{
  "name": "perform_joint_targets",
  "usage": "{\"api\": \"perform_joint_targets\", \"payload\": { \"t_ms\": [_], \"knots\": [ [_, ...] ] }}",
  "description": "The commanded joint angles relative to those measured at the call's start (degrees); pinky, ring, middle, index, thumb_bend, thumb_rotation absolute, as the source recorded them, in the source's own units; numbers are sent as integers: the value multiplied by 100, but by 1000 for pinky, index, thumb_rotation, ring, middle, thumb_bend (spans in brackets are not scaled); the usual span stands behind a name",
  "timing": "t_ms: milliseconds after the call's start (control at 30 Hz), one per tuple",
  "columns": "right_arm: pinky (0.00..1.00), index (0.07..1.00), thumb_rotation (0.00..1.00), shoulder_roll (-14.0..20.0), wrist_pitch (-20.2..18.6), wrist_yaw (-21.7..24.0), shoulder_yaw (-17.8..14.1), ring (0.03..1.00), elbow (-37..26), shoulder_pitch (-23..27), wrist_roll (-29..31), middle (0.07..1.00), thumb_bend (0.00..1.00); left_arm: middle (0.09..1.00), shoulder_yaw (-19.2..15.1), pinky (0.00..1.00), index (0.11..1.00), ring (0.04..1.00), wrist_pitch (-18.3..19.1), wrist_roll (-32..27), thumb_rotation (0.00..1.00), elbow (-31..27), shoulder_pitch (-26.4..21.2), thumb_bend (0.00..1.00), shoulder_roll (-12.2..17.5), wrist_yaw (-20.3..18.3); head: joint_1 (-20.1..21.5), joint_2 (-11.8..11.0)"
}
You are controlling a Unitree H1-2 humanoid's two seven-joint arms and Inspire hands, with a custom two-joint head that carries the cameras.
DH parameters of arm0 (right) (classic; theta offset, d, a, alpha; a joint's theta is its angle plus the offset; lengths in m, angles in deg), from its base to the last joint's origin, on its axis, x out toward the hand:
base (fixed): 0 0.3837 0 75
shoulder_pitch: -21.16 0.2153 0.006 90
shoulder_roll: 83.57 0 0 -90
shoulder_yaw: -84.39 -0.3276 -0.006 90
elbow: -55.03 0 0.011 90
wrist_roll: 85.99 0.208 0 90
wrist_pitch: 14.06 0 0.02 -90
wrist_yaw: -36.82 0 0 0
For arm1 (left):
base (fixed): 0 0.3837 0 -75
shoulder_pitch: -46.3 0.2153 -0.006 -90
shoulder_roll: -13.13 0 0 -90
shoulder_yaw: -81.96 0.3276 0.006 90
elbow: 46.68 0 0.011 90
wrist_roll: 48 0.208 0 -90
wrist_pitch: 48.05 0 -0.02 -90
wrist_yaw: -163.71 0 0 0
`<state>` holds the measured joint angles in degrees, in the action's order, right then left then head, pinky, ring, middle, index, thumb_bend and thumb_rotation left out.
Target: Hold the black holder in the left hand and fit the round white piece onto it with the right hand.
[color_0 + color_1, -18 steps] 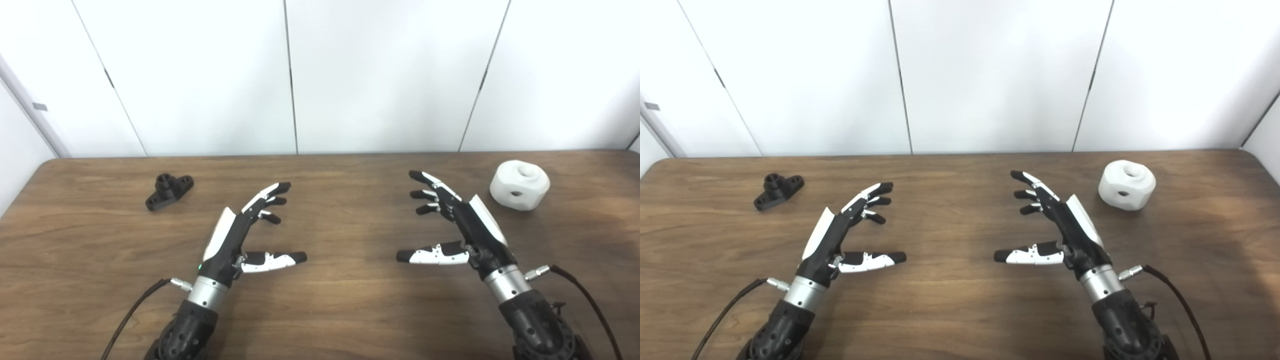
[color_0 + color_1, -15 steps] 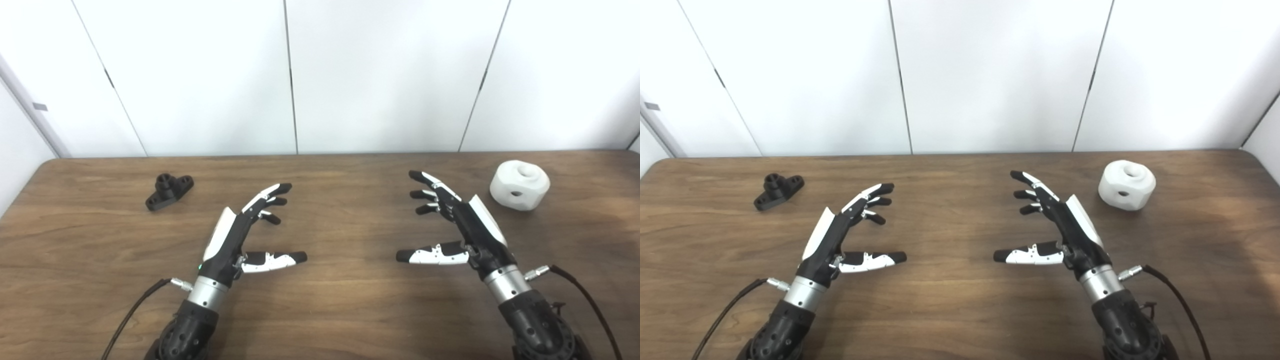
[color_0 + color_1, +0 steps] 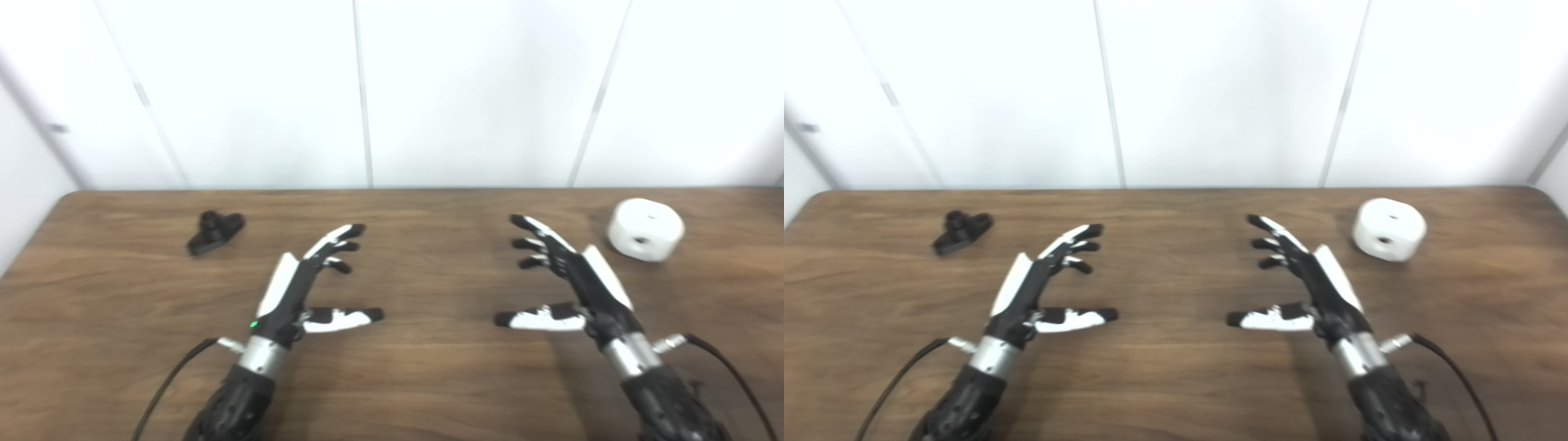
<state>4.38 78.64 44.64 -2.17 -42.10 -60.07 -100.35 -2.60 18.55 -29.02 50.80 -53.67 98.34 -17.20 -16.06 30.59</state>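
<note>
The left hand (image 3: pixel 300 288) and the right hand (image 3: pixel 576 285) are hovering over the table (image 3: pixel 429 380), both with fingers spread and holding nothing. Farther away, the black holder (image 3: pixel 215 232) is lying at the left and the round white piece (image 3: pixel 645 229) at the right.

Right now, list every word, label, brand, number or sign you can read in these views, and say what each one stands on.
None can be read.
Black holder: no lettering shows, and the picture is blurred.
Round white piece: plain white with holes, no marking.
Left hand and right hand: no print shows; the left wrist carries only a small green light.
Table and white wall panels: bare of text.
</note>
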Motion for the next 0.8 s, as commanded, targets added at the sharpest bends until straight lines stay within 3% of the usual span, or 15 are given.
{"api": "perform_joint_targets", "payload": {
  "t_ms": [0, 100, 300, 467, 767],
  "knots": [
    [710, 899, 157, 101, 255, -46, -106, 835, -66, 115, 176, 930, 797, 864, 82, 668, 877, 817, 129, 136, 208, -89, -47, 803, -144, 80, -204, -113],
    [775, 914, 112, 119, -11, 41, -144, 863, -171, 46, 284, 944, 782, 861, 149, 687, 872, 815, 128, 386, 210, -19, -71, 782, -173, 181, -373, -272],
    [798, 914, 23, 119, -9, 72, -137, 867, -129, 36, 346, 950, 772, 823, 49, 636, 858, 765, 191, 440, 175, -21, -72, 764, -133, 294, -401, -409],
    [775, 906, 1, 113, -4, 67, -131, 862, -133, 33, 351, 945, 775, 789, -29, 585, 854, 717, 215, 271, 121, -41, -87, 754, -97, 267, -567, -481],
    [782, 908, 0, 80, -1, 64, -139, 865, -227, 19, 395, 949, 758, 769, -58, 563, 815, 703, 271, 257, 127, -123, -113, 752, -78, 274, -557, -472]
  ]
}}
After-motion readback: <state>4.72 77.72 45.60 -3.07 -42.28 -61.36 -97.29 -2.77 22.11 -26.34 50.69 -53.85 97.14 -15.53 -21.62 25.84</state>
